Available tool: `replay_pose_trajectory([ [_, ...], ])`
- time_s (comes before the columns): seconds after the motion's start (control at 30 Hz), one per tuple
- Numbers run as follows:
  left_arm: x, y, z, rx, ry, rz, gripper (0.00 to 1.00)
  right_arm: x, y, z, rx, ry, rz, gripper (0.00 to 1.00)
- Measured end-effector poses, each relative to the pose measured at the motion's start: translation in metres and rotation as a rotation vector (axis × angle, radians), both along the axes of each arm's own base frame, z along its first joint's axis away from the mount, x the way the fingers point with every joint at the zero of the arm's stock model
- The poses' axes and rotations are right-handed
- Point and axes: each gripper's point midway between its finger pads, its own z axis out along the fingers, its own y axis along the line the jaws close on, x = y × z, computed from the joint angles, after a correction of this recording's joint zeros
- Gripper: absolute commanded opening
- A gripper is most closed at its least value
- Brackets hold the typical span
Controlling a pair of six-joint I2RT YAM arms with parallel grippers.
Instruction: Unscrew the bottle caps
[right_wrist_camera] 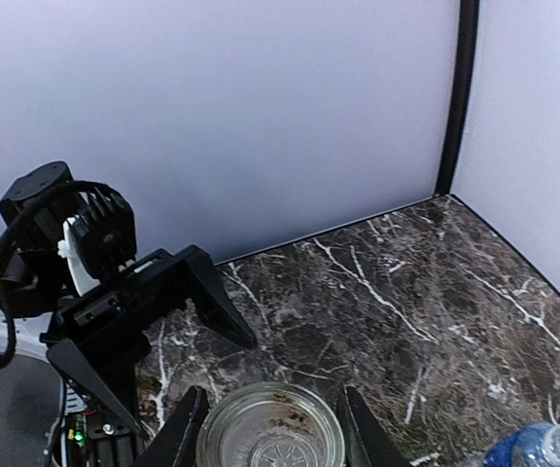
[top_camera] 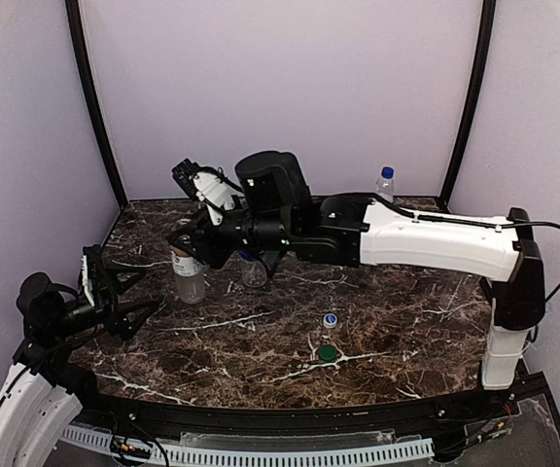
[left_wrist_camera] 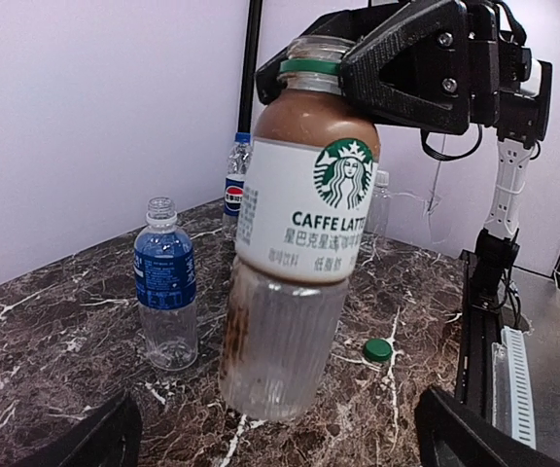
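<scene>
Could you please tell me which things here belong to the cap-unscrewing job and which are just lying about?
Job: latte bottle, held by the right gripper; blue-label bottle; Pepsi bottle; plain clear bottle; green cap; blue-and-white cap.

Not part of it: only fixtures, the marble table and black corner posts.

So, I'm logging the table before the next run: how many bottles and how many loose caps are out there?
Bottles: 4 (latte bottle, blue-label bottle, Pepsi bottle, clear bottle)
Loose caps: 2 (green cap, blue-and-white cap)
Total: 6
</scene>
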Motion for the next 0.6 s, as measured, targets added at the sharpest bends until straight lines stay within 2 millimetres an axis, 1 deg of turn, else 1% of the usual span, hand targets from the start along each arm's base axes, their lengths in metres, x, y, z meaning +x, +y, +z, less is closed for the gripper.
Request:
replay_pose_trajectory([
  [0.07, 0.002, 0.001, 0.000, 0.001, 0.000, 0.011, 0.99, 0.007, -0.015, -0.001, -0.014, -0.049, -0.055, 0.00],
  [0.1, 0.002, 0.001, -0.001, 0.002, 0.000, 0.014, 0.99, 0.010, -0.023, -0.005, -0.022, -0.069, -0.079, 0.00],
  [0.17, 0.003, 0.002, -0.001, 0.004, -0.001, 0.022, 0.99, 0.016, -0.031, -0.021, -0.045, -0.102, -0.115, 0.00],
  [0.23, 0.004, 0.002, -0.001, 0.005, -0.002, 0.026, 0.99, 0.020, -0.036, -0.049, -0.081, -0.124, -0.132, 0.00],
  [0.33, 0.004, 0.003, -0.001, 0.007, -0.003, 0.030, 0.99, 0.022, -0.046, -0.104, -0.171, -0.134, -0.142, 0.00],
  [0.37, 0.005, 0.003, -0.002, 0.008, -0.003, 0.031, 0.99, 0.023, -0.050, -0.117, -0.196, -0.133, -0.144, 0.00],
  [0.43, 0.005, 0.003, -0.002, 0.010, -0.003, 0.031, 0.99, 0.025, -0.055, -0.137, -0.226, -0.134, -0.151, 0.00],
  [0.5, 0.005, 0.003, -0.002, 0.010, -0.003, 0.031, 0.99, 0.028, -0.059, -0.145, -0.230, -0.134, -0.162, 0.00],
  [0.6, 0.005, 0.003, -0.002, 0.011, -0.004, 0.031, 0.99, 0.036, -0.064, -0.149, -0.202, -0.138, -0.182, 0.00],
])
